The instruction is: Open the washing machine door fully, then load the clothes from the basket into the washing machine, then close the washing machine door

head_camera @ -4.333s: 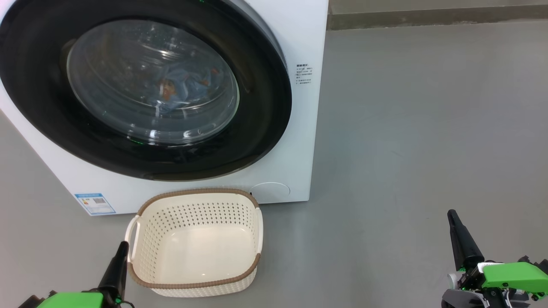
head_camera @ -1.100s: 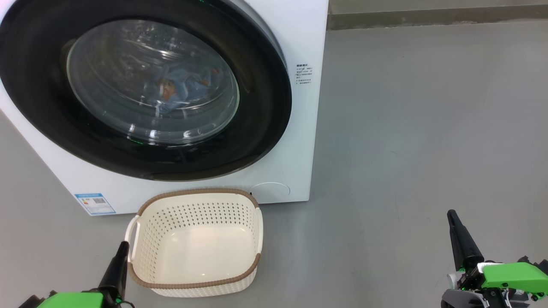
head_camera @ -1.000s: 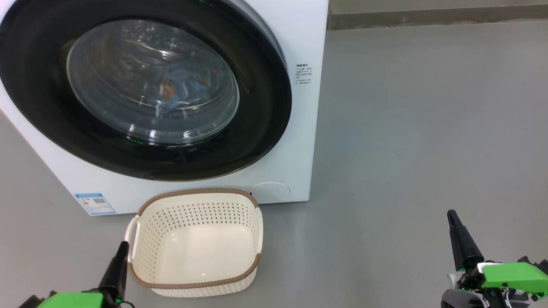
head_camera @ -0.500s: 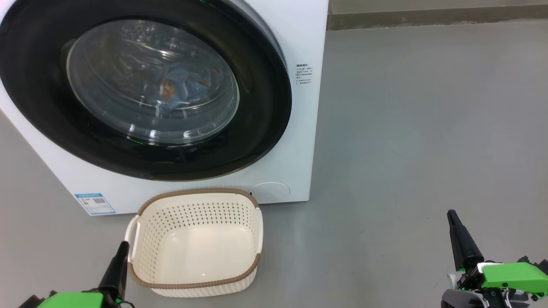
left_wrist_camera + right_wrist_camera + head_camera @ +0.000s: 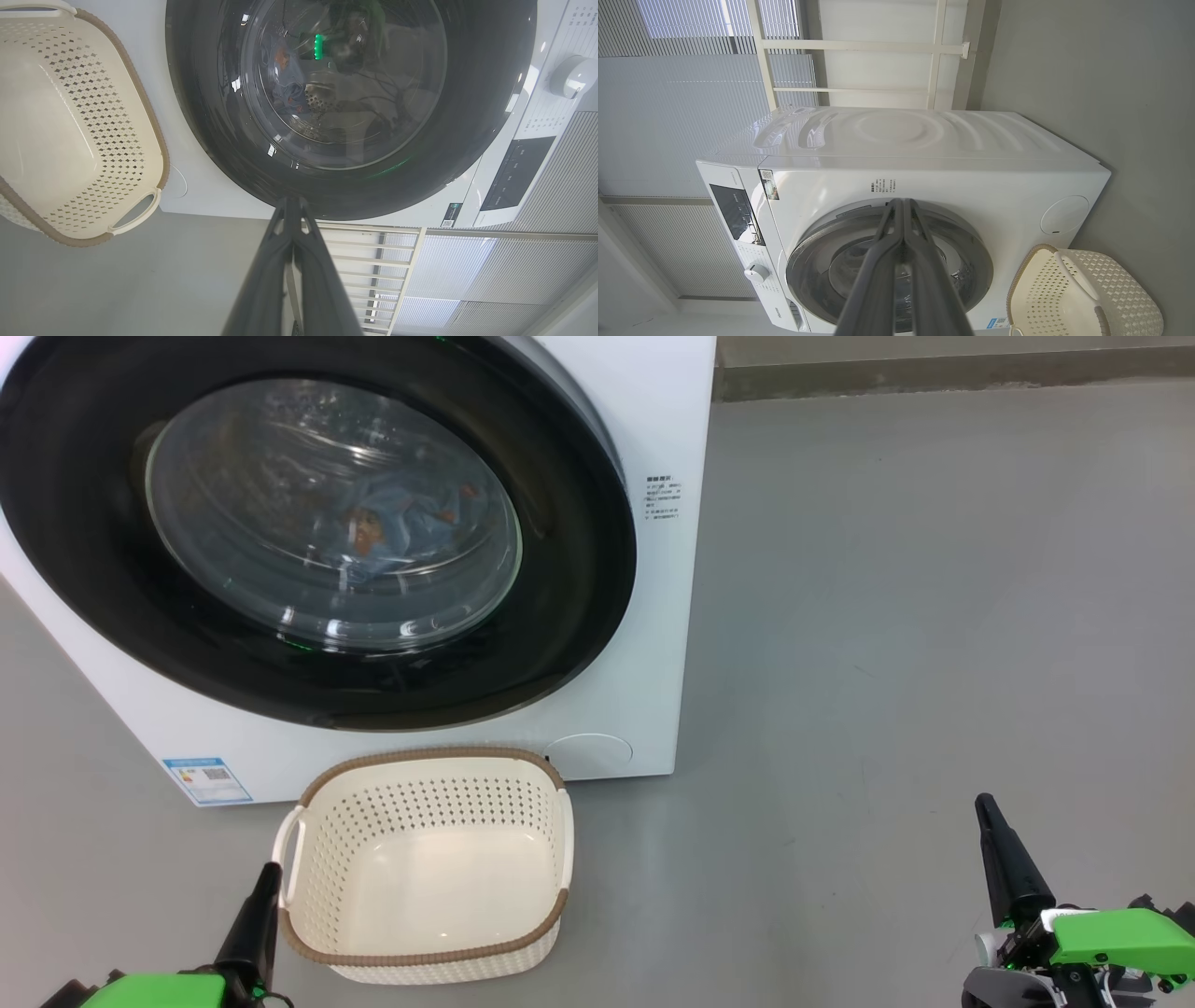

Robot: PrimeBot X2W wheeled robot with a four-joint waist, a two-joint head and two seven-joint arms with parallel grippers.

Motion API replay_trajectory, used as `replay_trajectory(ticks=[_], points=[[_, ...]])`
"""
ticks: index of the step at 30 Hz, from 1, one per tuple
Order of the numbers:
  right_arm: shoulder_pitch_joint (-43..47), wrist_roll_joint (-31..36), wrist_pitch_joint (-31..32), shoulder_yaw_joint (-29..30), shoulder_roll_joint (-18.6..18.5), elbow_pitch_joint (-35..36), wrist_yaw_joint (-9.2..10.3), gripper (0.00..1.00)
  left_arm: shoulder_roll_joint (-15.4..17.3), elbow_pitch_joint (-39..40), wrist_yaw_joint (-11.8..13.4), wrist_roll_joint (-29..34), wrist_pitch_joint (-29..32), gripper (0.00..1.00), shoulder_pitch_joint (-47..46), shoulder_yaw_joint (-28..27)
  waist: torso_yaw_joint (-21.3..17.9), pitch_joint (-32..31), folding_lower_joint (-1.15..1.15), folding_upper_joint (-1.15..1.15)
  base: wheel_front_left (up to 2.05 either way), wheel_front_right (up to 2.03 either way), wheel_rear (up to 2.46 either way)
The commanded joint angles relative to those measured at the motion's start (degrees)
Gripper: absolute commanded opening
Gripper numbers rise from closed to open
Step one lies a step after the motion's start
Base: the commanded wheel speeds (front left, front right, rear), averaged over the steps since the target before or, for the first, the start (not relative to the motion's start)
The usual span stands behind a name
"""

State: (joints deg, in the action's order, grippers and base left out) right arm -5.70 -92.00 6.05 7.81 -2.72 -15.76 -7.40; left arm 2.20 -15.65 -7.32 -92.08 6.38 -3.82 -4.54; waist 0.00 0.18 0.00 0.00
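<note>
The washing machine [image 5: 644, 616] stands with its door [image 5: 579, 569] closed flat against its front. Through the glass bowl the clothes [image 5: 411, 523] lie in the drum, light blue with orange prints. The basket [image 5: 425, 863] sits on the floor in front of the machine with nothing in it. My left gripper [image 5: 269, 873] rests shut just left of the basket, near its handle. My right gripper [image 5: 983, 803] is shut too, far off to the right over bare floor. The wrist views show the door [image 5: 476, 116] and the basket [image 5: 1083, 289], with each pair of fingers pressed together.
A blue label [image 5: 207, 780] marks the machine's lower left front, and a round cap [image 5: 588, 753] sits at its lower right. Grey floor [image 5: 934, 616] spreads wide to the right. A wall base [image 5: 934, 373] runs along the back.
</note>
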Motion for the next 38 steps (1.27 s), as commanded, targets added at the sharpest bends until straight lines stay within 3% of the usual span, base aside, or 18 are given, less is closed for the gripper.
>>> replay_trajectory(ticks=[1,38], points=[[-0.5,-0.1,0.5,-1.2,-0.2,1.7,-0.09,0.0,0.7,1.6,-0.2,0.0,0.2,0.0,-2.4,-2.0,0.0,0.0,0.0,0.0,0.0,0.0,0.0],[-0.5,-0.1,0.5,-1.2,-0.2,1.7,-0.09,0.0,0.7,1.6,-0.2,0.0,0.2,0.0,-2.4,-2.0,0.0,0.0,0.0,0.0,0.0,0.0,0.0]])
